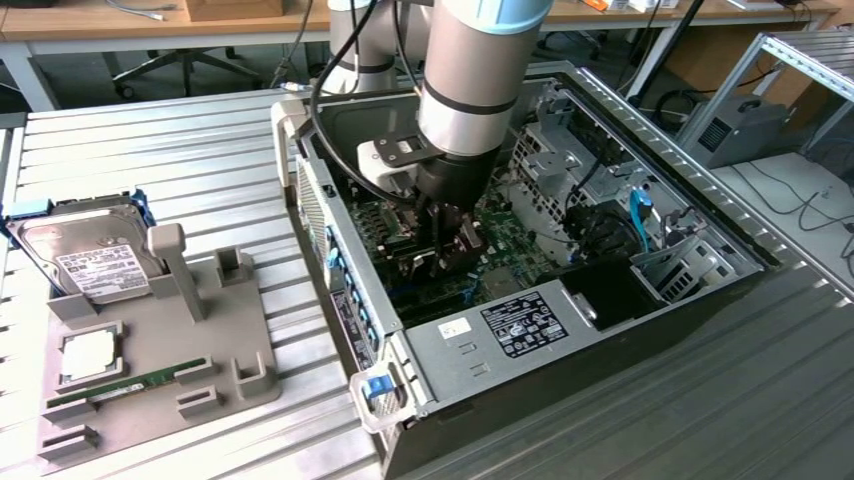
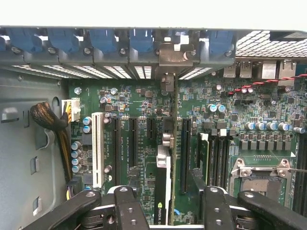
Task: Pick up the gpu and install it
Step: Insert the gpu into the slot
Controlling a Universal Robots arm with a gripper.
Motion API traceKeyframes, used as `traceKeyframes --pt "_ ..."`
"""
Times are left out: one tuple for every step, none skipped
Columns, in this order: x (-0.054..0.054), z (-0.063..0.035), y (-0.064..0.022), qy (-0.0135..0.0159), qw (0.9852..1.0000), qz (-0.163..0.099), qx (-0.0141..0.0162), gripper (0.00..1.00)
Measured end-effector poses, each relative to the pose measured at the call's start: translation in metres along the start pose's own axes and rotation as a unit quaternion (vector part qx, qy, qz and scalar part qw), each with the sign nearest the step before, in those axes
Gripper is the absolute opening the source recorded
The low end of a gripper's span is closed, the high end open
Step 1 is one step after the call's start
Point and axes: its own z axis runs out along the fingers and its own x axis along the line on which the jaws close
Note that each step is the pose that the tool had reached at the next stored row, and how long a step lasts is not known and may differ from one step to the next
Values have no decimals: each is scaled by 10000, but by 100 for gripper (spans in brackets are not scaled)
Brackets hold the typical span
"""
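Tool (image 2: pixel 165 203) inside the open computer case (image 1: pixel 601 400) on the worktop (image 1: pixel 160 160); jaws spread wide, one finger either side of the gpu (image 2: pixel 163 191); gpu upright on edge among the expansion slots of the motherboard (image 2: pixel 139 103), its silver bracket against the case's rear wall.

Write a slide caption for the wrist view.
Open pincer straddling the gpu, which stands upright on the motherboard inside the computer case.

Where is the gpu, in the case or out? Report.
In: the gpu stands on edge inside the case, over the motherboard. Seated or not: cannot tell.
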Motion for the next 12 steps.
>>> traceKeyframes --pt "0 0 0 0 10000 0 0 53" --pt "0 0 0 0 10000 0 0 51" --pt "0 0 0 0 10000 0 0 44" --pt "0 0 0 0 10000 0 0 44" --pt "0 0 0 0 10000 0 0 38" --pt "0 0 0 0 10000 0 0 32" --pt "0 0 0 1 10000 0 0 27" --pt "0 0 0 0 10000 0 0 27" --pt "0 0 0 0 10000 0 0 27" --pt "0 0 0 0 10000 0 0 27" --pt "0 0 0 0 10000 0 0 27" --pt "0 0 0 0 10000 0 0 27"
